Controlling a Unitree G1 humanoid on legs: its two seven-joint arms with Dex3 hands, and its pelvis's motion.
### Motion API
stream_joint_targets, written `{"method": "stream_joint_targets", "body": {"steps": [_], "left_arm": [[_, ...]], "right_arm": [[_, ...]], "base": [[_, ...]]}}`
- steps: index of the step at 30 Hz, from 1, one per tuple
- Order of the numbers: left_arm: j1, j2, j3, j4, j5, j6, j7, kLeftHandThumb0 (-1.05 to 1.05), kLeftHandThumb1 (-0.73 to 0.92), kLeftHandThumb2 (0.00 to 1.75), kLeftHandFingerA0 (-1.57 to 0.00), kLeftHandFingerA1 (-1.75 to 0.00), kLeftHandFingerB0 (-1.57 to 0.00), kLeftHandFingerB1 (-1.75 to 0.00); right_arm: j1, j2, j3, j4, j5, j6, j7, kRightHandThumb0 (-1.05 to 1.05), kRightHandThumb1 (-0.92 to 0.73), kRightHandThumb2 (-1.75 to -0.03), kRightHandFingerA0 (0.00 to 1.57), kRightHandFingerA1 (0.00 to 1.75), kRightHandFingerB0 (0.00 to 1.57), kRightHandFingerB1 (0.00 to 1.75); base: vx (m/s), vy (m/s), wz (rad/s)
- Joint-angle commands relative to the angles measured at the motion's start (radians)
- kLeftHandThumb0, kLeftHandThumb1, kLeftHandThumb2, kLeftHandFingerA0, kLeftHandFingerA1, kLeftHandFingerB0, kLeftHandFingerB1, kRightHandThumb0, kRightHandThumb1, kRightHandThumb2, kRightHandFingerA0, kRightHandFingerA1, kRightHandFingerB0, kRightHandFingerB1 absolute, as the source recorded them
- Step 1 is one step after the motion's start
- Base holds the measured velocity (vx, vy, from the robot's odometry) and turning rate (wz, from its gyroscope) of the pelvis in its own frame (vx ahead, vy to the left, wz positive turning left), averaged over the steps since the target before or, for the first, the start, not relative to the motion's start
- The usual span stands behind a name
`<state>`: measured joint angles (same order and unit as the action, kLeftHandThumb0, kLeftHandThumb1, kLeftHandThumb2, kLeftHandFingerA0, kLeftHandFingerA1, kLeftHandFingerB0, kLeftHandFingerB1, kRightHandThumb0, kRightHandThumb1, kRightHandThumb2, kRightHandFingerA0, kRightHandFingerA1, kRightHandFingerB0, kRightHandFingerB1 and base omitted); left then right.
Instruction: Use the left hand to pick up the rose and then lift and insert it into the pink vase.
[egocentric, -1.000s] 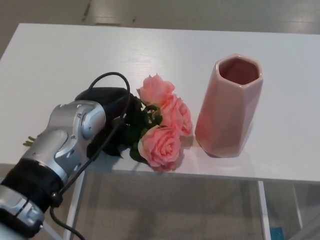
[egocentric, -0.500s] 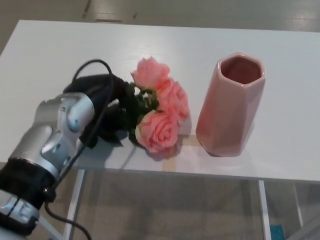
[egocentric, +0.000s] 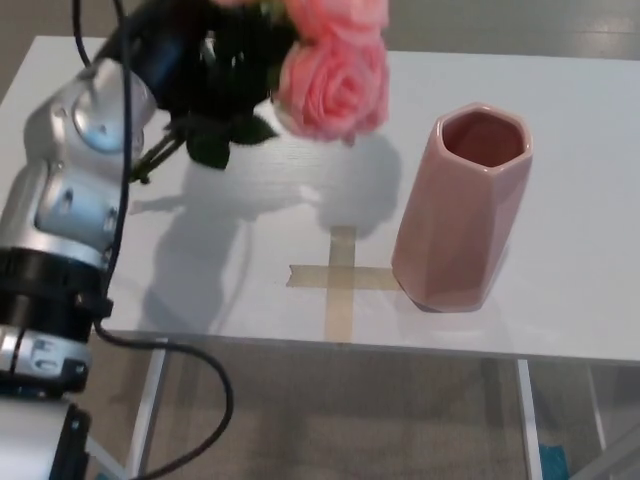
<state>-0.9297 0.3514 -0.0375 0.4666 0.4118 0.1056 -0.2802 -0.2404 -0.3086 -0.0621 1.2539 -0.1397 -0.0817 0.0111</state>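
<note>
My left hand (egocentric: 185, 55) is shut on the stems of a bunch of pink roses (egocentric: 335, 80) and holds it high above the white table (egocentric: 560, 290), near the top edge of the head view. The blooms and dark green leaves (egocentric: 225, 125) hang to the right of the hand, partly cut off by the frame. The pink vase (egocentric: 460, 210) stands upright on the table to the lower right of the roses, its mouth open and empty. My right hand does not show.
A cross of tan tape (egocentric: 340, 278) lies on the table just left of the vase's base. The table's front edge runs across the lower part of the view, with the floor below it.
My left hand has lifted the roses off the table and up toward the top of the view. The tape cross they covered now shows. The vase has not moved.
</note>
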Motion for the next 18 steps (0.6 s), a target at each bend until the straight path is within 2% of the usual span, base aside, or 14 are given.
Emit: {"method": "stream_joint_targets", "body": {"steps": [1, 4, 5, 6, 10, 11, 13, 17, 18], "left_arm": [[-0.081, -0.013, 0.063, -0.007, -0.116, 0.050, -0.017, -0.16, 0.81, 0.68, -0.75, -1.56, -0.65, -1.32], [-0.097, -0.020, 0.078, -0.006, -0.135, 0.059, -0.017, -0.17, 0.81, 0.68, -0.77, -1.57, -0.66, -1.33], [-0.142, -0.050, 0.124, -0.028, -0.194, 0.125, -0.017, -0.17, 0.84, 0.67, -0.91, -1.48, -0.70, -1.24], [-0.169, -0.072, 0.149, -0.043, -0.228, 0.171, -0.015, -0.19, 0.82, 0.69, -0.97, -1.40, -0.76, -1.13], [-0.180, -0.085, 0.164, -0.055, -0.237, 0.200, -0.018, -0.19, 0.82, 0.69, -0.97, -1.40, -0.76, -1.13], [-0.198, -0.121, 0.191, -0.093, -0.280, 0.259, -0.009, -0.19, 0.79, 0.73, -0.97, -1.40, -0.84, -0.98], [-0.222, -0.160, 0.224, -0.136, -0.339, 0.322, -0.013, -0.19, 0.78, 0.73, -0.95, -1.37, -0.85, -0.95], [-0.223, -0.170, 0.230, -0.161, -0.345, 0.350, -0.013, -0.19, 0.78, 0.73, -0.95, -1.37, -0.85, -0.95], [-0.241, -0.198, 0.233, -0.211, -0.379, 0.382, -0.023, -0.19, 0.79, 0.72, -0.91, -1.40, -0.85, -0.94]], "right_arm": [[0.009, -0.013, 0.007, -0.001, 0.001, -0.001, 0.007, -0.35, -0.66, -0.60, 0.61, 0.41, 0.55, 0.39], [0.008, -0.014, 0.010, -0.001, 0.001, 0.000, 0.006, -0.35, -0.66, -0.60, 0.61, 0.41, 0.55, 0.39], [0.009, -0.015, 0.010, -0.002, 0.002, -0.001, 0.007, -0.35, -0.66, -0.60, 0.61, 0.41, 0.55, 0.39], [0.008, -0.016, 0.010, 0.000, 0.002, -0.002, 0.006, -0.35, -0.66, -0.60, 0.61, 0.41, 0.55, 0.39], [0.008, -0.016, 0.011, 0.001, 0.002, -0.003, 0.006, -0.35, -0.66, -0.60, 0.61, 0.41, 0.55, 0.39], [0.009, -0.015, 0.010, 0.002, 0.002, -0.002, 0.005, -0.35, -0.66, -0.60, 0.61, 0.41, 0.56, 0.39], [0.005, -0.014, 0.007, 0.001, 0.007, 0.003, 0.005, -0.35, -0.66, -0.60, 0.61, 0.41, 0.56, 0.39], [0.005, -0.014, 0.006, 0.001, 0.007, 0.004, 0.004, -0.35, -0.66, -0.60, 0.61, 0.41, 0.56, 0.39], [0.003, -0.014, 0.005, 0.000, 0.008, 0.002, 0.005, -0.35, -0.66, -0.60, 0.61, 0.41, 0.56, 0.39]], "base": [[0.00, 0.000, 0.00], [0.00, 0.000, 0.00], [0.00, 0.000, 0.00], [0.00, 0.000, 0.00], [0.00, 0.000, 0.00], [0.00, 0.000, 0.00], [0.00, 0.000, 0.00], [0.00, 0.000, 0.00], [0.00, 0.000, 0.00]]}}
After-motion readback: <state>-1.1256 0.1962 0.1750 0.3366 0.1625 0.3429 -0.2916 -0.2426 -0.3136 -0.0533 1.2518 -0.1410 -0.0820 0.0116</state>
